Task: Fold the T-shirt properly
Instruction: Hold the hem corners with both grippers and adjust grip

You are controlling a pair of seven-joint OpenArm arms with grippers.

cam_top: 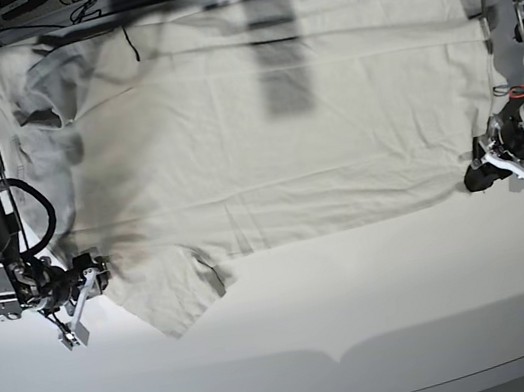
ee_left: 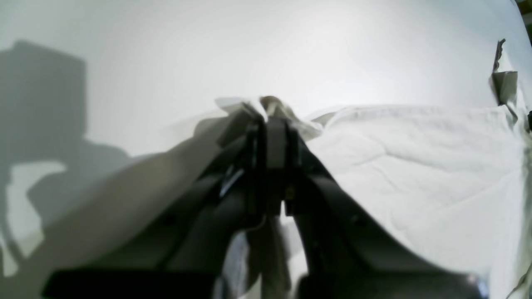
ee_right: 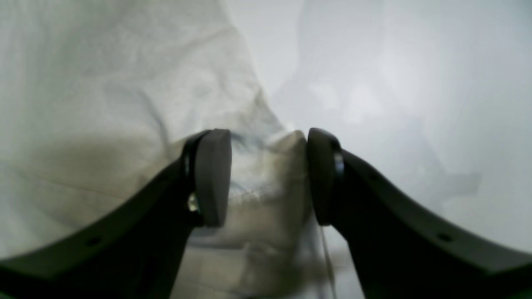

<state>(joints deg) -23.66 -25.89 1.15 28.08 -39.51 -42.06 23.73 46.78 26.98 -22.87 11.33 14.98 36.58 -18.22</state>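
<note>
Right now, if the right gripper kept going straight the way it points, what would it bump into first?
The right gripper would meet the T-shirt first: a bunched fold of its cloth already sits between the open jaws. Whether the cloth touches them is unclear.

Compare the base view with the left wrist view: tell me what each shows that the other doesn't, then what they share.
Only the base view shows the whole T-shirt spread flat on the white table, its sleeve pointing toward the near edge, and the right gripper at the shirt's edge on that side.

Only the left wrist view shows the left gripper up close: jaws shut together with a bunch of fabric pinched at their tips.

Both show the left gripper at the shirt's edge, wrinkled pale fabric and bare white tabletop.
</note>
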